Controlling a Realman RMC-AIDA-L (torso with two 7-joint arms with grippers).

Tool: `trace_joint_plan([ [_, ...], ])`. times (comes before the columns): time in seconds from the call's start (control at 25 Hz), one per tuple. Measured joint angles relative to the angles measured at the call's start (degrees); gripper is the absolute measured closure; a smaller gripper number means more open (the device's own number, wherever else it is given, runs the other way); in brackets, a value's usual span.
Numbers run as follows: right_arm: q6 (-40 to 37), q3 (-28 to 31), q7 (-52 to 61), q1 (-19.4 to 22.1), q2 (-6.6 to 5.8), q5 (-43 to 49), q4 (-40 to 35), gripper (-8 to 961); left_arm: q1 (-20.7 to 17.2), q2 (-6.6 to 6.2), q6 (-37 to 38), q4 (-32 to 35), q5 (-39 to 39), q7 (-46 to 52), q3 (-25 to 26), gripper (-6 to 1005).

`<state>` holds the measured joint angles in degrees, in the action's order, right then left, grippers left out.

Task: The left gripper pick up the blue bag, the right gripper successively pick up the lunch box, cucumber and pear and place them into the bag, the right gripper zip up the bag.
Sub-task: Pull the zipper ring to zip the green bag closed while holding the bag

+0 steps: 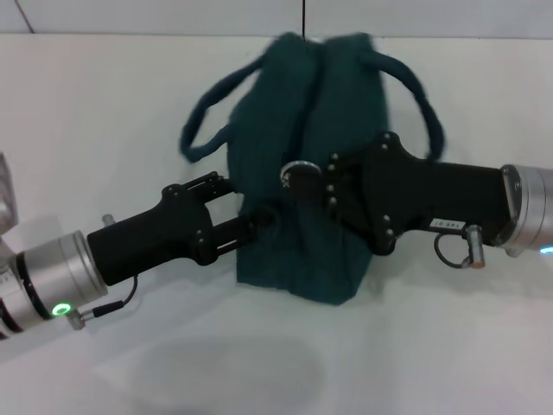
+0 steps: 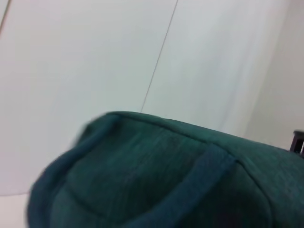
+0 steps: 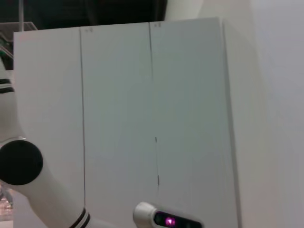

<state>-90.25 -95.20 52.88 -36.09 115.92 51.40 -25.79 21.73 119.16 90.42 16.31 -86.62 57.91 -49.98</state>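
The blue bag (image 1: 307, 147) stands in the middle of the white table, its top partly open and its two loop handles sticking out to the sides. My left gripper (image 1: 244, 207) reaches in from the left and is part open at the bag's near left side. From the right, my right gripper (image 1: 316, 180) meets the bag's top, its fingertips pinched at the metal ring pull (image 1: 298, 170) of the zipper. The lower part of the left wrist view is filled by the bag's fabric (image 2: 142, 180) and one handle strap (image 2: 204, 166). Lunch box, cucumber and pear are out of view.
The white table (image 1: 415, 346) runs to a white wall behind the bag. A pale object (image 1: 5, 197) sits at the far left edge. The right wrist view shows only white wall panels (image 3: 156, 109) and part of the robot's body (image 3: 28, 175).
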Motion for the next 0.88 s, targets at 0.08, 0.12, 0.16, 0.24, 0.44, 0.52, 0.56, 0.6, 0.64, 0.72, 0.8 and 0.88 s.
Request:
trace_joint_plan([
  [0.08,0.7,0.4,-1.1,-0.3,0.07,-0.8,-0.1,928,0.6,-0.16,-0.8,0.4,-0.8,1.2,-0.3,361],
  [0.12,0.7,0.4,-1.1,-0.3,0.07,-0.8,-0.1,928,0.6,-0.15,-1.0,0.4,-1.1,1.4,-0.3,361],
  [0.16,1.2,0.5,-1.4,-0.4,0.05,-1.0,-0.1,928,0.6,-0.10,-1.2,0.4,-1.2,1.4,-0.3,362],
  [0.24,2.4,1.0,-1.5,-0.6,0.01,-1.3,-0.2,928,0.1,0.04,-1.2,0.5,-1.2,1.4,-0.1,362],
  [0.44,3.9,1.3,-1.5,-0.9,-0.22,-1.3,0.0,928,-0.7,0.07,0.2,0.5,-0.8,1.5,0.2,364],
  [0.52,3.9,1.3,-1.5,-0.8,-0.28,-1.2,0.0,927,-0.9,0.00,0.4,0.5,-0.5,1.5,0.2,365],
  [0.56,3.9,1.4,-1.5,-0.6,-0.31,-1.2,0.0,927,-1.0,-0.04,0.4,0.5,-0.4,1.5,0.3,365],
  [0.6,3.8,1.5,-1.5,-0.4,-0.34,-1.2,-0.1,927,-1.1,-0.09,0.4,0.6,-0.1,1.5,0.3,365],
  [0.64,3.7,1.8,-1.5,-0.2,-0.35,-1.3,-0.2,927,-1.1,-0.08,0.5,0.8,0.0,1.5,0.3,366],
  [0.72,3.5,2.8,-1.5,0.2,-0.36,-1.3,-0.2,927,-1.2,0.00,0.5,1.1,0.0,1.5,0.3,366],
  [0.8,3.2,3.6,-1.5,0.4,-0.35,-1.3,-0.2,927,-1.1,0.05,0.5,1.2,-0.2,1.5,0.2,367],
  [0.88,2.8,4.4,-1.5,0.7,-0.35,-1.3,-0.2,927,-1.0,0.06,0.3,1.2,-0.2,1.3,0.2,368],
])
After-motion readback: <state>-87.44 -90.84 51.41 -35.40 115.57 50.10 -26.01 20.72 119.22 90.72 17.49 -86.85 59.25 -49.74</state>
